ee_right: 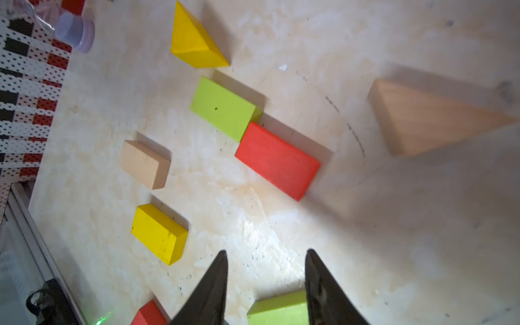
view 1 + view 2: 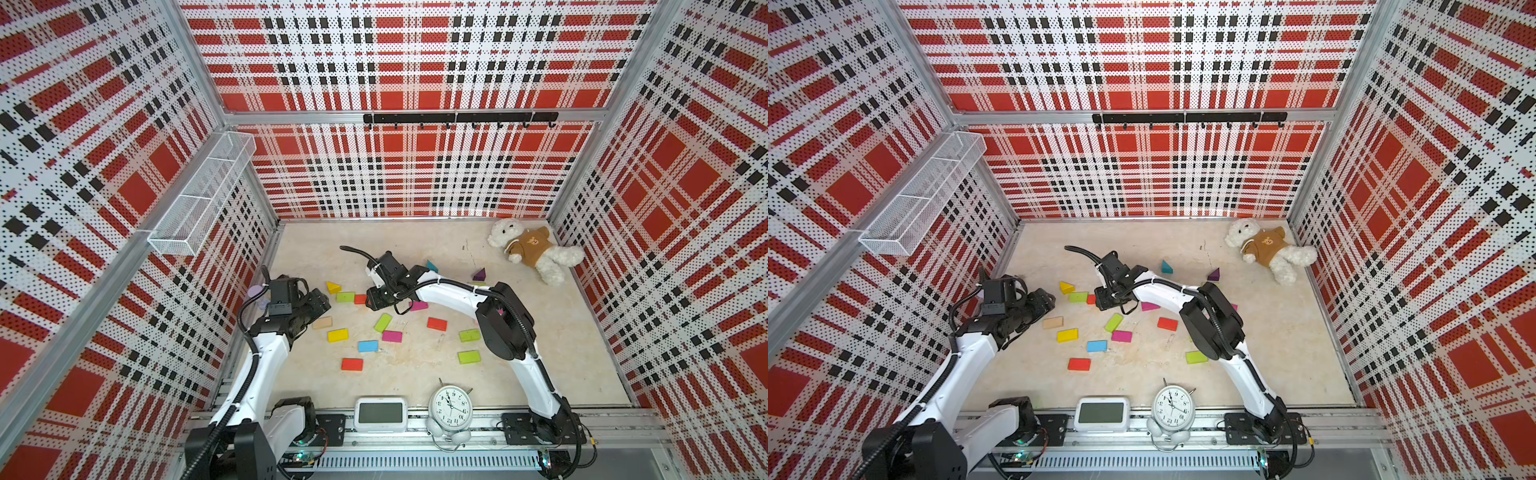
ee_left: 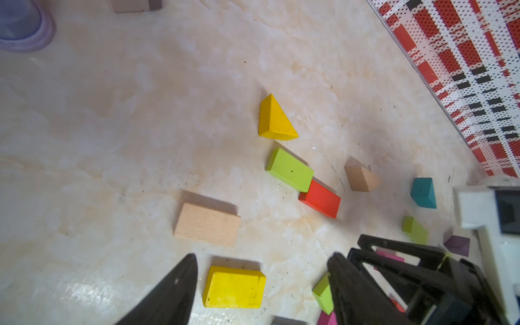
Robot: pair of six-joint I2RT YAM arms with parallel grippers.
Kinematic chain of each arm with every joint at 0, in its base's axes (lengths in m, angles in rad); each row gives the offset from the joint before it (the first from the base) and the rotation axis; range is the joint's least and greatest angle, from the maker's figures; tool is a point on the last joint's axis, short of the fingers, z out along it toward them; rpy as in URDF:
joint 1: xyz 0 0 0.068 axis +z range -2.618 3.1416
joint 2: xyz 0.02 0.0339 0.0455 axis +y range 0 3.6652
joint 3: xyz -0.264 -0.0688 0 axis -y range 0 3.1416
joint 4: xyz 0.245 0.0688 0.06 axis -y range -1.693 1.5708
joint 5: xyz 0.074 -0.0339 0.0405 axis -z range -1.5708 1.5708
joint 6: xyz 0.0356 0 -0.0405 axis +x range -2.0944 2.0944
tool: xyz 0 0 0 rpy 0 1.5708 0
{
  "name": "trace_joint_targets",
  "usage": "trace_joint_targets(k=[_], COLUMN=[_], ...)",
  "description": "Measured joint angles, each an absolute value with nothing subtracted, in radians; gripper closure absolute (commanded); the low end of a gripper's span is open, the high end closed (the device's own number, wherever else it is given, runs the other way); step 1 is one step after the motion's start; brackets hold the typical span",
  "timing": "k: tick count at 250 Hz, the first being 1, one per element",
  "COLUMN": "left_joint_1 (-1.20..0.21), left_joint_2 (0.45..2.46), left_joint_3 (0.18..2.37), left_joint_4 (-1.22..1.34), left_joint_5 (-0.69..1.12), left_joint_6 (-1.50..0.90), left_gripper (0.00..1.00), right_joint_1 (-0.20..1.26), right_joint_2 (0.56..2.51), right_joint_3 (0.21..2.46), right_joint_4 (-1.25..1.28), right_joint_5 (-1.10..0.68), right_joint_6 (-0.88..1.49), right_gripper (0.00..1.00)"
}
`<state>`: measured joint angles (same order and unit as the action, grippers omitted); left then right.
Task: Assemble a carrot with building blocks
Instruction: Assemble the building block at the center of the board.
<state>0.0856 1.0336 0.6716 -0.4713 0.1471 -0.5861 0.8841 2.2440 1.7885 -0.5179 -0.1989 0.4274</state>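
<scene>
Painted building blocks (image 2: 368, 345) lie loose and unstacked across a pale, marble-patterned table (image 2: 415, 245) walled on three sides by red, black and white plaid panels. A white wire basket (image 2: 203, 199) is fixed to one side wall and a black hook rail (image 2: 459, 117) to the back wall. A white teddy bear (image 2: 534, 249) in a brown shirt sprawls in the far corner, well beyond the right hand (image 2: 371, 302), while an alarm clock (image 2: 451, 405) and a small white display (image 2: 380, 413) stand at the near edge between the two arm bases. The right arm reaches across the middle of the table, bent at the elbow, its hand low and tilted downward, fingers parted and holding nothing. Just ahead of its fingertips lies a red-orange brick (image 1: 277, 160) whose corner touches a lime brick (image 1: 222, 108), with a yellow wedge (image 1: 194, 39) just beyond that and a plain wood wedge (image 1: 422, 123) off to one side. A second lime brick (image 1: 278, 309) lies flat on the table beneath that hand, clear of its fingertips. The left arm rises from its base by the side wall and holds the left hand (image 3: 264, 256) above the table, fingers spread wide and empty. A plain wood brick (image 3: 208, 223) sits just ahead of its fingertips and a yellow brick (image 3: 235, 287) lies on the table under the gap between them. A lilac object (image 3: 22, 25) stands farther off, near the wall.
</scene>
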Motion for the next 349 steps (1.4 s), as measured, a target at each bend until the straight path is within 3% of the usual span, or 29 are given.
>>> trace_joint_targets(k=[349], left_joint_1=[0.119], left_joint_2=[1.051], left_joint_3=[0.672], left_joint_4=[-0.441], left_joint_5=[0.153], left_joint_6=[-0.583], left_gripper=[0.24], right_joint_1=[0.909], right_joint_2=[2.455], right_joint_3=[2.007], right_joint_4=[-0.493], right_joint_5=[-0.254], right_joint_6=[0.487], right_gripper=[0.54])
